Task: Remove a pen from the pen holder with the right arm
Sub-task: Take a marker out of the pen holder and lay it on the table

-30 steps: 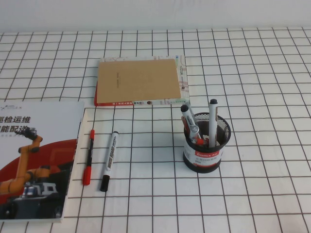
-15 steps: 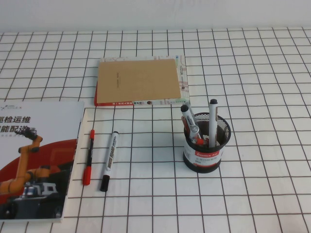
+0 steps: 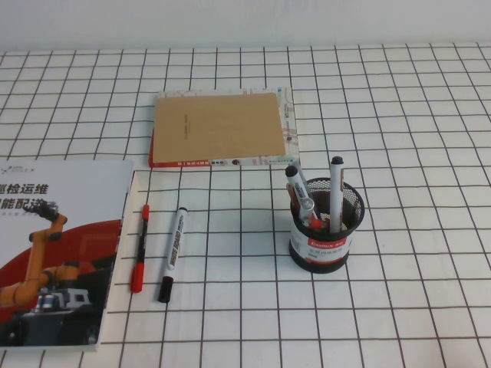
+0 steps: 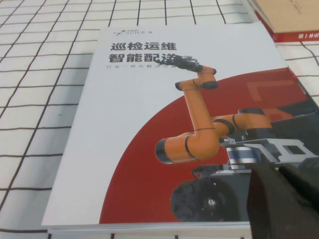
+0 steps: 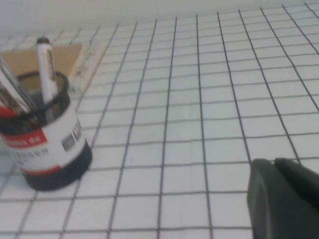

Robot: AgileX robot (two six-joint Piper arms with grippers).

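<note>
Left end effector (image 4: 286,201) hovers over the glossy robot brochure (image 3: 54,253) at the tabletop's (image 3: 430,115) near-left corner; its state I cannot tell. Right end effector (image 5: 284,196), clenched empty, hangs near-right, well apart from the black mesh pen holder (image 3: 326,230) mid-tabletop. Reach unstarted: open, approach, pinch the upright white marker (image 3: 336,195).

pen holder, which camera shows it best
The high view: the pen holder stands whole, with its pens visible. The right wrist view crops it at the frame edge, the shut right gripper apart from it. The left wrist view shows only the left gripper over the brochure.
</note>
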